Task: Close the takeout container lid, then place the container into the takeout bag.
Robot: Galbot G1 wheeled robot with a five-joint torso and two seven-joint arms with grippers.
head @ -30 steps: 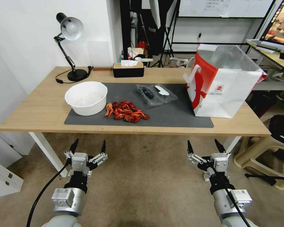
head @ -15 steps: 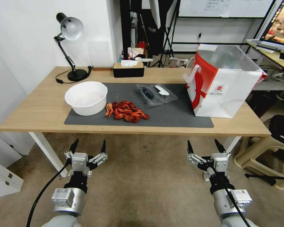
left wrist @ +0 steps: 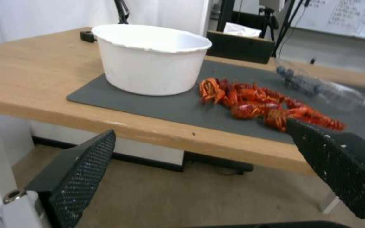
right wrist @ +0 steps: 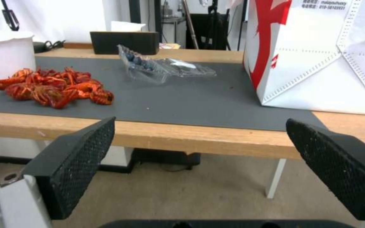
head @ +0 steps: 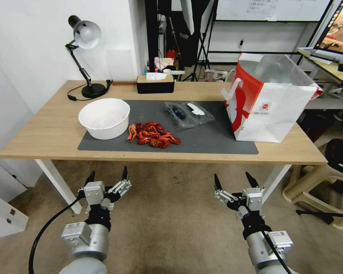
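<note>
both grippers have crept up toward the table edge since a second ago, right one also shifting inward. left gripper (head: 107, 176) and right gripper (head: 233, 182) hover in front of the wooden table (head: 45, 133), fingers spread apart, holding nothing. small clear plastic clamshell takeout container (head: 178, 112) with blueberries lies open on the dark grey mat (head: 213, 139), at 11 o'clock from the right gripper, well apart. its clear flat lid (head: 199, 111) lies folded out toward the large white-and-red paper takeout bag (head: 268, 110), which stands at 1 o'clock.

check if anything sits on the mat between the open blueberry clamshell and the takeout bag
Nothing visible does: bare grey mat separates the takeout container, its lid open flat, from the takeout bag.
</note>
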